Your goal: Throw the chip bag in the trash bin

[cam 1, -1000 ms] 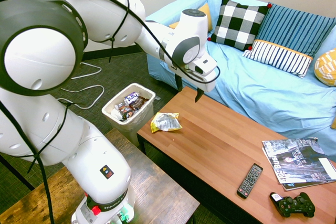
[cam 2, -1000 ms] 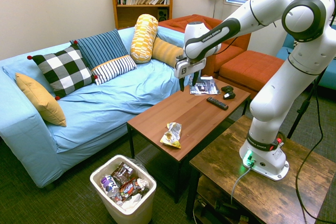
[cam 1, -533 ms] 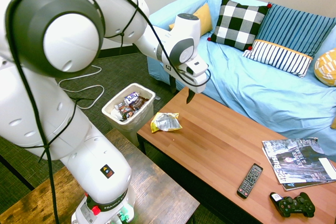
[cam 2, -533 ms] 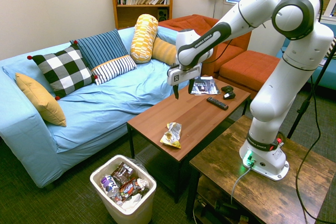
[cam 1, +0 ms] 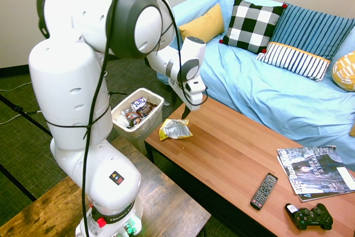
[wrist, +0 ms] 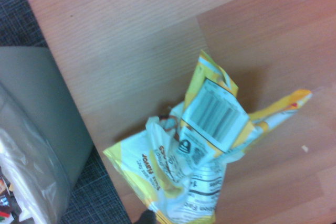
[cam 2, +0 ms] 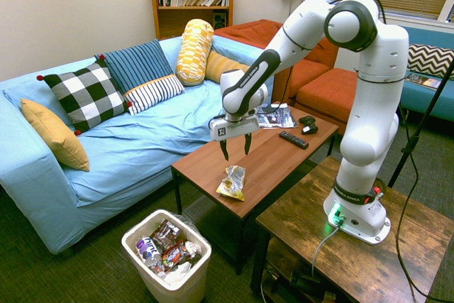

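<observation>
Brown wood-grain table (cam 2: 266, 157) beside blue-draped sofa (cam 2: 135, 150); chip bag (cam 2: 233, 182) on top.

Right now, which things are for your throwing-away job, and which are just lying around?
For the job:
- chip bag
- trash bin
- my gripper, open above the bag

Just lying around:
- remote
- game controller
- magazines
- checkered pillow
- yellow pillow

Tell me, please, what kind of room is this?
Probably a living room or lounge: a sofa with cushions, a low table holding a remote control, and a bookcase against the wall.
</observation>
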Action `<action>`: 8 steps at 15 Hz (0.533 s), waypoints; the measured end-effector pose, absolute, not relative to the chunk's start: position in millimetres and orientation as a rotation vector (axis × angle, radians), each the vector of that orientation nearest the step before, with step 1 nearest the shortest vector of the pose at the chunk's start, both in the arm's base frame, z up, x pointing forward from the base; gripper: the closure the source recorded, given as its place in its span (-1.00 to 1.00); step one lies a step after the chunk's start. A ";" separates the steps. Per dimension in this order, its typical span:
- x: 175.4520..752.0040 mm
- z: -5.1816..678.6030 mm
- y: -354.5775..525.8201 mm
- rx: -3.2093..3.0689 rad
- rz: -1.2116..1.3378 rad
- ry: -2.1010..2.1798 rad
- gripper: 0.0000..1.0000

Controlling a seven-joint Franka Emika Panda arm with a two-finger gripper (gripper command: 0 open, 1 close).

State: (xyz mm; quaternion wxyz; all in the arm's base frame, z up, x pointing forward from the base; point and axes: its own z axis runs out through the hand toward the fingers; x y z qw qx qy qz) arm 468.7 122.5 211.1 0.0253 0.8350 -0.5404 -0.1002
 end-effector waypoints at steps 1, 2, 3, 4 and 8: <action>474.1 197.5 125.0 2.557 -0.321 -1.686 -1.00; 479.9 186.2 125.5 2.533 -0.325 -1.696 -1.00; 485.6 175.9 125.4 2.515 -0.332 -1.704 -1.00; 491.7 167.1 124.9 2.503 -0.337 -1.708 -1.00; 503.4 136.4 123.8 2.469 -0.360 -1.702 -1.00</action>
